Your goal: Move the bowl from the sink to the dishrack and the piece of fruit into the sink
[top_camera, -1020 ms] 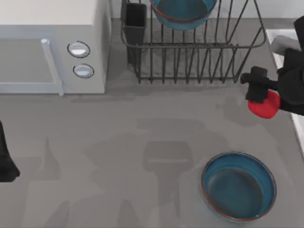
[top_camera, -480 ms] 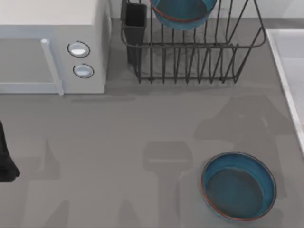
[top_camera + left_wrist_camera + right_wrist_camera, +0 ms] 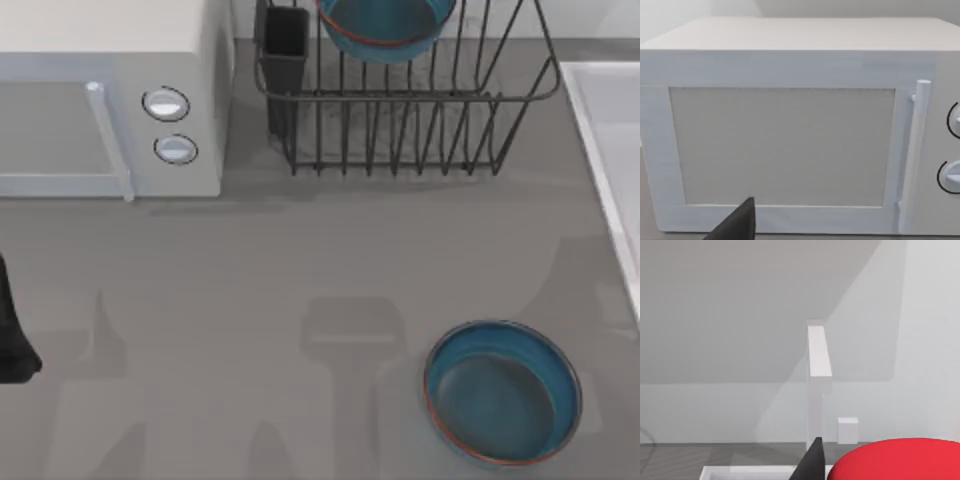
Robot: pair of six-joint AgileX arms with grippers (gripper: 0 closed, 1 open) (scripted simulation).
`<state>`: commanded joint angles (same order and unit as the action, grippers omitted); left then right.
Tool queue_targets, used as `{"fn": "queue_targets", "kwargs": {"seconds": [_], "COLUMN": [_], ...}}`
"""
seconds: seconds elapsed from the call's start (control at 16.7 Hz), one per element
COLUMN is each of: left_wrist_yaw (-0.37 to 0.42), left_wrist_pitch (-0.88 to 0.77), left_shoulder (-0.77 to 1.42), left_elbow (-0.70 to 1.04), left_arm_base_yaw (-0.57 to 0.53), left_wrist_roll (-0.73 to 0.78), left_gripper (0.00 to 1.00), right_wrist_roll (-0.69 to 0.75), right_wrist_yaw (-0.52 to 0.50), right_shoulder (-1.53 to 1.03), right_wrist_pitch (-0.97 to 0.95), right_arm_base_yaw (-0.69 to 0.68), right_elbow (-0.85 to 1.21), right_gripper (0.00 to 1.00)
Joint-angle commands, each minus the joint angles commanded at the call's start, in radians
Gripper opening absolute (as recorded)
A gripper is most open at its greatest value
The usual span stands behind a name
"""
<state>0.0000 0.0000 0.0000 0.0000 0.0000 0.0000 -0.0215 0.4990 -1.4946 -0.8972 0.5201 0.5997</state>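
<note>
Bowl (image 3: 383, 28) is already in the dishrack (image 3: 405, 100), 12 o'clock on the tabletop (image 3: 300, 250): deep teal, thin reddish-brown rim, seated among the upright bars just beside the black utensil cup (image 3: 285, 35). So that half looks done.

Fruit (image 3: 900, 458): bright red, smooth, rounded lump, right up against the right wrist camera with one dark finger (image 3: 810, 462) of the right tool beside it. Reads as clenched on the fruit, though only that one finger shows.

Key relation: sink (image 3: 600, 150) runs along the 3 o'clock edge of the tabletop, long axis 12-to-6. In the right wrist view the pale sink rim (image 3: 750, 471) sits just below the fruit, with the tap (image 3: 818, 370) beyond it. My read: the fruit hangs at the basin, and what remains is a lowering and release. The right arm is the one on it.

Left arm parked at 9 o'clock, its tool (image 3: 737, 225) facing the microwave (image 3: 790, 130); cannot tell its state.

Shallow blue dish (image 3: 503, 391) sits at 5 o'clock, not part of the job.
</note>
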Motion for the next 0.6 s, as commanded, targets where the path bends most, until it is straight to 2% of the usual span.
{"fn": "queue_targets", "kwargs": {"seconds": [0.42, 0.6], "left_wrist_yaw": [0.000, 0.000], "left_wrist_pitch": [0.000, 0.000], "left_shoulder": [0.000, 0.000], "left_elbow": [0.000, 0.000], "left_arm_base_yaw": [0.000, 0.000], "left_wrist_roll": [0.000, 0.000], "left_gripper": [1.00, 1.00], "right_wrist_roll": [0.001, 0.003], "right_wrist_yaw": [0.000, -0.002], "right_shoulder": [-0.017, -0.114], "right_wrist_pitch": [-0.020, -0.121], "right_arm_base_yaw": [0.005, 0.012], "right_elbow": [-0.001, -0.009], "right_gripper": [0.00, 0.00]}}
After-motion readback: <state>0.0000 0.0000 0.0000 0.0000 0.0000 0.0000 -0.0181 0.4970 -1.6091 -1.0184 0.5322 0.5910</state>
